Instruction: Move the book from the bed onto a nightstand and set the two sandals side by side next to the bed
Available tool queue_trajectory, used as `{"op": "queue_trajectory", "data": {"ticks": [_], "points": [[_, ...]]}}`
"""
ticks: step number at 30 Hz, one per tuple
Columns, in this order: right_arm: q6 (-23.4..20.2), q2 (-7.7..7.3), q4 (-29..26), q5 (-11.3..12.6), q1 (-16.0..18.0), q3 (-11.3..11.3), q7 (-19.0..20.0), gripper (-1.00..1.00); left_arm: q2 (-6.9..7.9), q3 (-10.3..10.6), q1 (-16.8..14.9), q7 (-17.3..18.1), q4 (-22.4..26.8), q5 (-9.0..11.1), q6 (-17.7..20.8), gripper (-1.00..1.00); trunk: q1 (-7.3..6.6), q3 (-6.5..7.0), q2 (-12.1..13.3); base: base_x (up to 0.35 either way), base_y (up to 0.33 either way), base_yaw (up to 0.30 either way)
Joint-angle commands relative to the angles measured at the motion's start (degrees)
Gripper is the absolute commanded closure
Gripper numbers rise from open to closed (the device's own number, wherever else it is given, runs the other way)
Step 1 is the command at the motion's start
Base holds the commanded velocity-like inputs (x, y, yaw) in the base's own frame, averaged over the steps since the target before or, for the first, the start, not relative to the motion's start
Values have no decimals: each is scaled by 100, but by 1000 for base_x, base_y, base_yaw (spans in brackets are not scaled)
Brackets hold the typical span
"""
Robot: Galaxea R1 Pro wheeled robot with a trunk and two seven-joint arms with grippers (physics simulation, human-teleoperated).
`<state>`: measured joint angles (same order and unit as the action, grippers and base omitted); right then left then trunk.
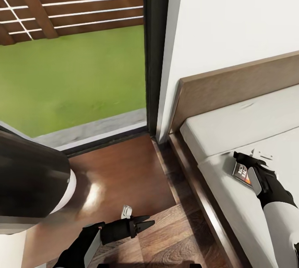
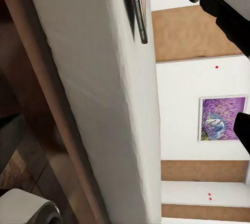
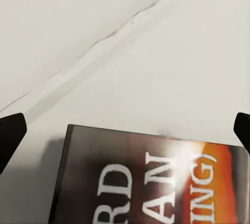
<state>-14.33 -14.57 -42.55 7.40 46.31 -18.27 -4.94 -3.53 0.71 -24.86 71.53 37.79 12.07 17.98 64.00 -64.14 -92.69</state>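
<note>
Bed (image 1: 232, 135): pale mattress on a dark wood frame, headboard against the white wall (image 1: 232, 18). Its near side edge runs along the plank floor (image 1: 124, 176).

Window (image 1: 70, 52), black-framed, beside the headboard corner; grass and a slatted fence outside.

Right arm reaches over the mattress from the near edge. Right tool (image 1: 245, 161) sits low over the book, at its headboard-side end. Right wrist view: two dark fingertips (image 3: 10, 133) stand wide apart at either side of the cover, so the tool is released, nothing gripped. Contact with the book cannot be told.

Left tool (image 1: 143, 223) hangs over the floor beside the bed frame, pointing toward the bed; fingers stand apart with nothing between them.

Book (image 1: 242, 173): flat on the mattress, near the bed's side edge, a little way down from the headboard. Dark cover with pale lettering and an orange patch, seen close in the right wrist view (image 3: 151, 182).

Left wrist view: a purple picture (image 2: 221, 118) on a far wall.
</note>
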Motion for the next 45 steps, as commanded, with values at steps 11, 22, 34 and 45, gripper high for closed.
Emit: {"op": "queue_trajectory", "data": {"ticks": [11, 22, 34, 45], "points": [[-26, -2, -8, 60, 1, 7, -32, -100, 1, 4, -2, 10, 3, 32, 61, -100, 0, -4, -3, 0, 0, 0], [-26, -2, -8, 60, 1, 7, -29, -100, 1, 6, -2, 10, 9, 32, 66, -100, 0, -4, -3, 9, 0, 0], [-26, -2, -8, 60, 1, 7, -29, -100, 1, 8, -2, 10, 9, 32, 66, -100, 0, -4, -3, 24, 0, 0], [-26, -2, -8, 60, 1, 7, -28, -100, 1, 1, -2, 10, 1, 32, 66, -100, 66, -57, -123, 0, 0, 0]]}}
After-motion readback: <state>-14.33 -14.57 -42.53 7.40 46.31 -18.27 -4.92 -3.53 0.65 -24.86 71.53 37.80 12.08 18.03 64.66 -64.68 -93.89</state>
